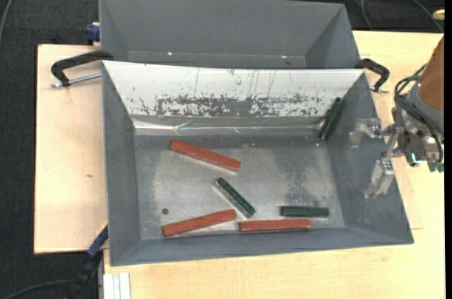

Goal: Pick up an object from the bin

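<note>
My gripper [370,162] hangs over the bin's sloping right wall, above the floor and apart from every loose thing. Its two metal fingers stand apart with nothing between them. Nearest to it, a dark green bar [330,119] leans upright in the back right corner. Another dark green bar [304,211] lies flat on the floor at the front right. Just in front of that one, a red bar [275,225] lies along the front wall.
Farther left on the floor lie a slanted dark green bar [234,197] in the middle, a red bar [199,223] at the front left and a red bar [205,155] at the back left. A small dark speck [165,212] sits near the left wall.
</note>
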Robot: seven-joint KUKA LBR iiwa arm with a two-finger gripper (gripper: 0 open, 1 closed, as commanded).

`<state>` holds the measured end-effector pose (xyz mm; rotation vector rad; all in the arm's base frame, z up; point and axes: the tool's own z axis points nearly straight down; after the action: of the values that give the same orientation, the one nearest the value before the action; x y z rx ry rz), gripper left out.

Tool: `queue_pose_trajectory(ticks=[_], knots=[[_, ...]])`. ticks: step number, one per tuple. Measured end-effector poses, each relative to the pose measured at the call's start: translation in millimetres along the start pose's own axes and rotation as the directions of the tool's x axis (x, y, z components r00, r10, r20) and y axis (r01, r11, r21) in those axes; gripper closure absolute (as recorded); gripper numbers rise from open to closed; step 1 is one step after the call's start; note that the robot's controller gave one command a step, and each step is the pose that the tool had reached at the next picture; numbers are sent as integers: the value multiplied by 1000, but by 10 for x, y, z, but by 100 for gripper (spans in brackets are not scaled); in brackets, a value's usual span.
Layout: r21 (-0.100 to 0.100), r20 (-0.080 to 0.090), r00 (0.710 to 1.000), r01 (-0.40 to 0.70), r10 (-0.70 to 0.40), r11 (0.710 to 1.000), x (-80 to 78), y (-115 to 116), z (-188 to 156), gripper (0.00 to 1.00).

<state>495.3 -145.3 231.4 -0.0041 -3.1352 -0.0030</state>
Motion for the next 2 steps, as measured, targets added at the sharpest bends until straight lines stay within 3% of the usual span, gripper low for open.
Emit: queue_pose_trajectory(ticks=[1, 2], knots=[[-2, -1, 1000, 23, -23, 1000, -72, 821, 1651, 0], [-1, 15, 988, 155, -155, 988, -177, 1768, 1297, 0]])
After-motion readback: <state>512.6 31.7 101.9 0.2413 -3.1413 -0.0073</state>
